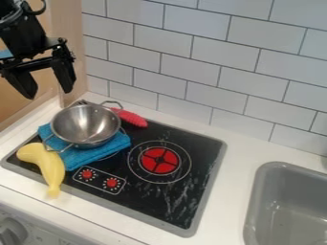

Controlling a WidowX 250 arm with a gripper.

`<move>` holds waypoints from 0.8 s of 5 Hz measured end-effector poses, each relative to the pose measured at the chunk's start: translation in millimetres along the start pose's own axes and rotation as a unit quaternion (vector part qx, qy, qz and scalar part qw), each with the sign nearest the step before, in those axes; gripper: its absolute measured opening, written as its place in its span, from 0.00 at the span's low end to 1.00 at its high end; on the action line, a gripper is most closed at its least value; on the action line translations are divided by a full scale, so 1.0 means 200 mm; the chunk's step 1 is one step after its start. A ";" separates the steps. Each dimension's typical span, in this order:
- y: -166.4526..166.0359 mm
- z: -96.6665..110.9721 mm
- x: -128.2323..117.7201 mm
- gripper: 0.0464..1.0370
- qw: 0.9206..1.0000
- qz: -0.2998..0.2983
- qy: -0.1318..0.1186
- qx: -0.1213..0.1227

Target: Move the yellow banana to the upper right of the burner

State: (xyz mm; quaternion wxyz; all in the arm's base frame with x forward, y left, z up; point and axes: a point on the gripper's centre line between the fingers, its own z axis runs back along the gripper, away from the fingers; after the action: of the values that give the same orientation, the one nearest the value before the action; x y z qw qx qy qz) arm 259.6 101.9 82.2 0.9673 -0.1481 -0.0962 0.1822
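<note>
My gripper (49, 91) hangs at the upper left, open, with nothing between its fingers, above and to the left of the metal bowl. The yellow banana (49, 167) lies at the stove's lower left, its narrow end over the front edge onto the white counter. Right of the banana, the red burner (158, 161) with its black cross sits on the black stovetop (150, 195); two red knob marks lie between them.
A steel bowl (86, 125) with handles rests on a folded blue towel (92, 154) just behind the banana. A red textured object (132, 118) lies behind the bowl. The grey sink (281, 208) is at the right, and a tiled wall (191, 52) stands behind.
</note>
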 end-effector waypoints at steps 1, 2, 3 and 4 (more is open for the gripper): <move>0.01 -0.04 -0.06 0.96 1.000 0.011 0.021 -0.004; -0.04 0.04 -0.13 0.96 1.000 0.008 0.000 -0.001; -0.08 0.11 -0.22 0.96 1.000 -0.004 -0.020 0.001; -0.11 0.16 -0.30 0.96 0.999 -0.011 -0.037 0.013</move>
State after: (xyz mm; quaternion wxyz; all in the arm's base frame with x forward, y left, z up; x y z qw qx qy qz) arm 205.0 67.9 111.8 0.9669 -0.1273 -0.1309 0.1785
